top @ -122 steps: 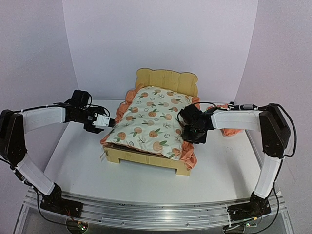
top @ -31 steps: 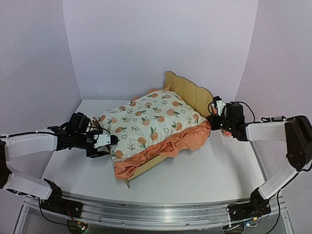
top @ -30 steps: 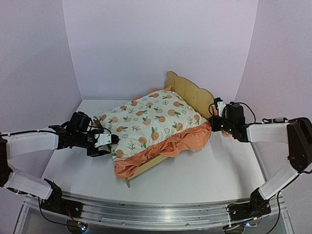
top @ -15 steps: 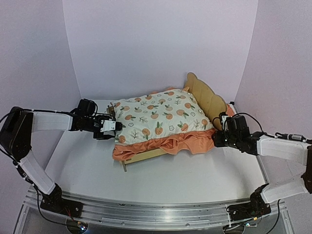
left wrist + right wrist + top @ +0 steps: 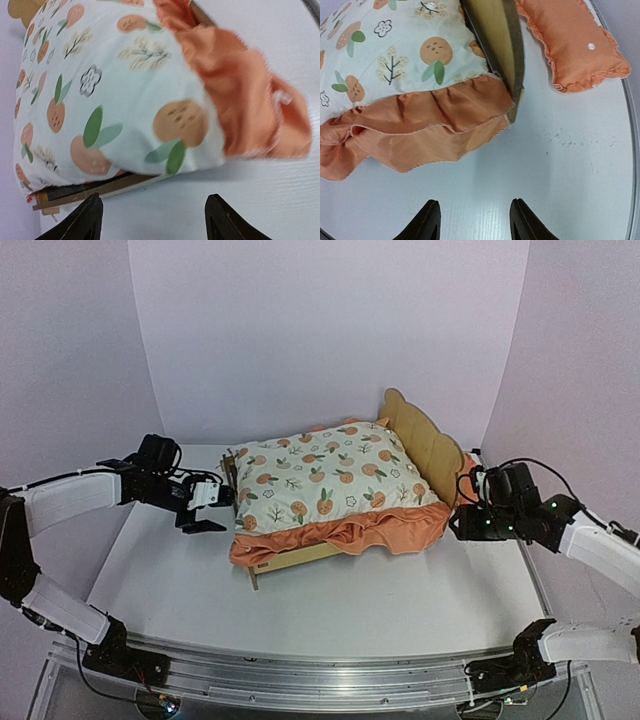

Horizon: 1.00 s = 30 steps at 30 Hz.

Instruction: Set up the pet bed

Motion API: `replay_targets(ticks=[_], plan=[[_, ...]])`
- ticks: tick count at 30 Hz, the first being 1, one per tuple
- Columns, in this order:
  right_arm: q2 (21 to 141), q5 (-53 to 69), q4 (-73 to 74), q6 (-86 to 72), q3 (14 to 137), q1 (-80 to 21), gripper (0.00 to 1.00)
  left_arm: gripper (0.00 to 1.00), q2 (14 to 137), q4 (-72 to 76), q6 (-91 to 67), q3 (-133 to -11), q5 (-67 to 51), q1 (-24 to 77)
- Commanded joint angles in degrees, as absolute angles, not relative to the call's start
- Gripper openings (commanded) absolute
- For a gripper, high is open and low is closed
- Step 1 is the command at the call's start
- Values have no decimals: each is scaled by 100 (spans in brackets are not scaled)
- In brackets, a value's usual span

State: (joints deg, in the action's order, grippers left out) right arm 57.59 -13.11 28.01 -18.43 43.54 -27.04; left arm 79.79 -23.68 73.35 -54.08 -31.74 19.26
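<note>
White surface, lilac walls. From above, the pet bed stands mid-surface with the cushion on it. My left gripper and right gripper flank it.

Left wrist: spread, empty, beside the cushion's corner.

Right wrist: spread, empty. The pillow lies behind the headboard, so I judge it remains to be placed.

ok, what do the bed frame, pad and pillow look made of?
Bed frame: light unfinished wood, likely plywood; matte face with a darker cut edge.
Pad: soft printed fabric, cream top with orange fruit, and an orange ruffled border that drapes and wrinkles.
Pillow: matte orange cloth with a frilled seam, seemingly stuffed.
</note>
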Motion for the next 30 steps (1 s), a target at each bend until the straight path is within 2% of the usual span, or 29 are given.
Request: replay_targets(ticks=[1, 5, 9, 19, 21, 24, 27, 30], plan=[[6408, -695, 2915, -2475, 5112, -3008, 49, 69, 7556, -3003, 6089, -5616, -3470, 2886], [7078, -691, 2046, -2584, 5432, -3800, 51, 69, 7584, -2777, 4933, -5611, -2797, 3829], [7859, -601, 1958, -2702, 5991, -4073, 52, 69, 7991, -2760, 4299, -5959, -2305, 4161], [8785, -250, 1818, -2540, 6504, -4221, 54, 68, 8699, -3205, 4762, -6321, -1304, 4324], [8807, -278, 1770, -2500, 6465, -4219, 54, 63, 8795, -3321, 4783, -6398, -1285, 4324], [8872, -272, 1709, -2437, 6418, -4223, 54, 49, 8894, -3345, 4694, -6561, -1352, 4324], [8941, -224, 1687, -2422, 6430, -4224, 54, 30, 9005, -3427, 4581, -6789, -1491, 4324], [8947, -182, 1657, -2393, 6430, -4222, 54, 19, 9026, -3590, 4487, -6963, -1715, 4324]])
